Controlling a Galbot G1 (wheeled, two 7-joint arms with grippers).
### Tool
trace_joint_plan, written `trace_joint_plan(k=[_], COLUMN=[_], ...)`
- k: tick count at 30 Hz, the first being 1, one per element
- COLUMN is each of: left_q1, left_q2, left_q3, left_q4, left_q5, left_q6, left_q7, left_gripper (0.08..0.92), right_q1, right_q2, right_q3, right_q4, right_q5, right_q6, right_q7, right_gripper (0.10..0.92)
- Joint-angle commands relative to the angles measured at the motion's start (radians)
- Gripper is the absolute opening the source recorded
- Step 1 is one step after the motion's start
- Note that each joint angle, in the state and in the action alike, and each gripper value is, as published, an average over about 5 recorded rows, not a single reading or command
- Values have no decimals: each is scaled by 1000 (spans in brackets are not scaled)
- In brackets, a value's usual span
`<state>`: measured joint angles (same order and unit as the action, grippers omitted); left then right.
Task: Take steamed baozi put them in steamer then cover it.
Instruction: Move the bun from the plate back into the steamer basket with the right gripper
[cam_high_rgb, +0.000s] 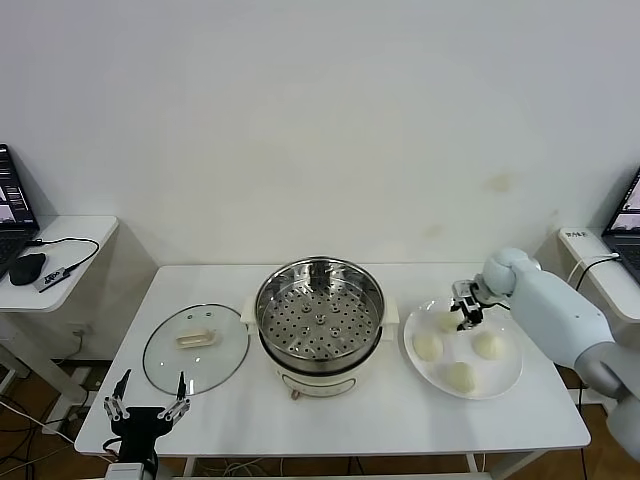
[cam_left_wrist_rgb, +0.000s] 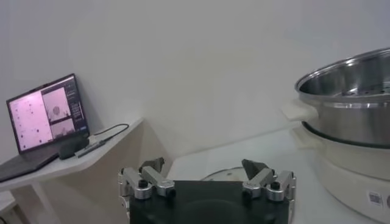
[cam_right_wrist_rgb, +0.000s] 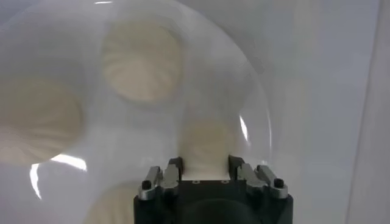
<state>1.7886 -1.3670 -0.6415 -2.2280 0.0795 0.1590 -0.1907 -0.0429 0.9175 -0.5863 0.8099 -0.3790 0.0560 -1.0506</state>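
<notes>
Clamping the rear baozi (cam_right_wrist_rgb: 204, 149) between its fingers, the right gripper (cam_high_rgb: 466, 310) sits low over the white plate (cam_high_rgb: 505, 385); the sensible move is a straight lift before swinging across (a soft bun squashes or slips if dragged). Three more baozi lie just beyond its fingertips on the plate. Farther off to its left stands the steamer (cam_high_rgb: 319, 315), empty, then the glass cover (cam_high_rgb: 196, 346) flat on the table, and the left gripper (cam_high_rgb: 147, 409), jaws apart, idle at the table's near edge.

Right hand (cam_high_rgb: 466, 308) — arm outstretched, fingers clamped on a bun; left hand (cam_high_rgb: 147, 412) low (fingers spread wide), idle
</notes>
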Motion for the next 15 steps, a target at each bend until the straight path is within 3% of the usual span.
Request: trace_joint_plan(k=[1,15], left_q1=[1,-3], left_q2=[1,20], left_q3=[1,18], left_q4=[0,-16], left_q5=[1,0], left_q6=[0,0], left_q7=[0,2], left_gripper=[823,823], right_q1=[51,479], right_q2=[-83,-270], right_q3=[-35,-362], right_q4=[131,468], right_q5=[84,439], right_q6=[-14,-103], right_q7=[-1,11], right_gripper=[487,501])
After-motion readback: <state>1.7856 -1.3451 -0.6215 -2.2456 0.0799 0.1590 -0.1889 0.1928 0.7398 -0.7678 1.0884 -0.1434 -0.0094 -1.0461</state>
